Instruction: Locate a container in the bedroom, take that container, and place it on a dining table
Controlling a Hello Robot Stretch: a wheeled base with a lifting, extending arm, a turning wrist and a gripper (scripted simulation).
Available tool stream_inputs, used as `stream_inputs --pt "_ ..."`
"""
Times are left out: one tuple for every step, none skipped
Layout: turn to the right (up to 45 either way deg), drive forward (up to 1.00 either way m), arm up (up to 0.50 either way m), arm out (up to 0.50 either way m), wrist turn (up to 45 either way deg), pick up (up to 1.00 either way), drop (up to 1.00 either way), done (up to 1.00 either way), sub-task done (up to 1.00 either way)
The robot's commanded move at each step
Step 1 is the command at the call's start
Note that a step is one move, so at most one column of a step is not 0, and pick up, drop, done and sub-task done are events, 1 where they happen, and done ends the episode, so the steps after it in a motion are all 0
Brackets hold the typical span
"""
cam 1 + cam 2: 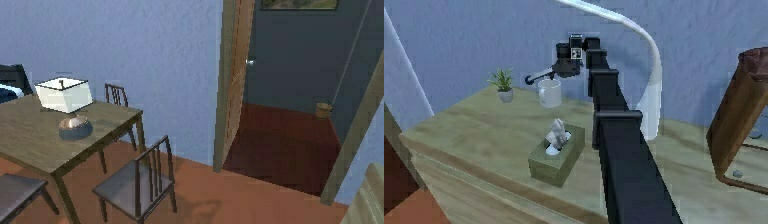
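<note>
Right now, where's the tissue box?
Arm side view, lower middle: the tissue box sits on the wooden top, just left of the arm, nearer the camera than the potted plant and pale cup.

Wooden top (474, 125) with plant (503, 82), tissue box (554, 160)

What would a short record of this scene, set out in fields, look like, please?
surface: wooden top
gripper: gripper at a pale container; cannot tell whether it holds it
plant: potted plant, left of the container
box: tissue box, on the same top, nearer the camera
ahead: dining table bearing a lamp, a chair beside it
exit: open doorway at the forward view's right
</note>
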Motion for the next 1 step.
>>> stream_inputs --pt "0.0 0.00 0.00 0.00 -45.0 0.00 0.00 0.00 0.00"
